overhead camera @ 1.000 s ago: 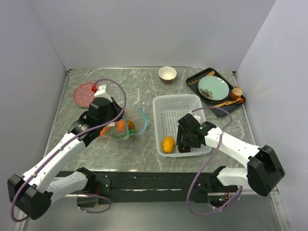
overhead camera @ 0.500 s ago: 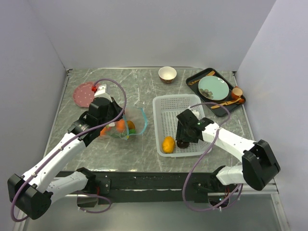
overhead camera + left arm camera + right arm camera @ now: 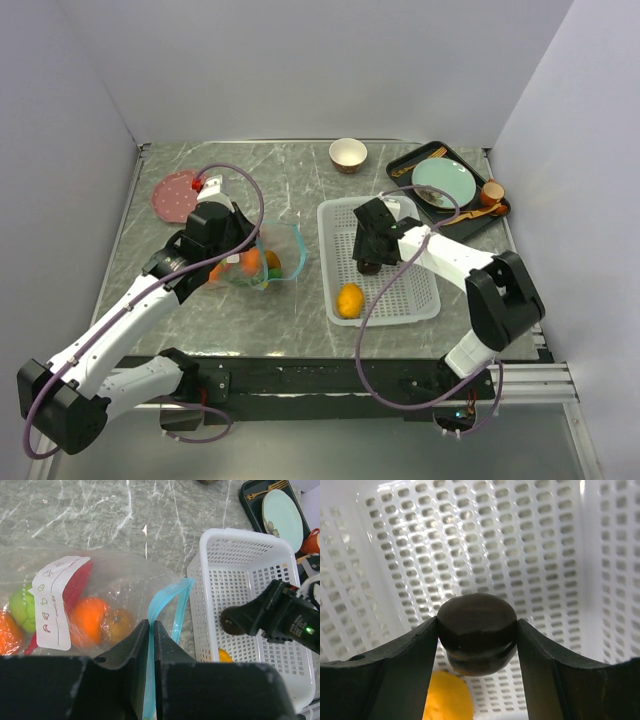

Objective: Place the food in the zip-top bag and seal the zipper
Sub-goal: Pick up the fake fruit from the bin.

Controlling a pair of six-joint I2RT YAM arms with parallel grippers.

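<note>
Right wrist, glossy dark round fruit (image 3: 476, 630), perforated white basket (image 3: 545, 540)

Top view high, looking down; 2 wrist views close, all 3 sharing white basket (image 3: 345, 235).

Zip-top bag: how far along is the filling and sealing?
Done: an orange, a green apple and a red chili lie inside the zip-top bag. In hand: the left pincer pinches the zipper, mouth open; the right pincer holds the dark round fruit over the white basket. Left: the yellow fruit, then sealing.
</note>
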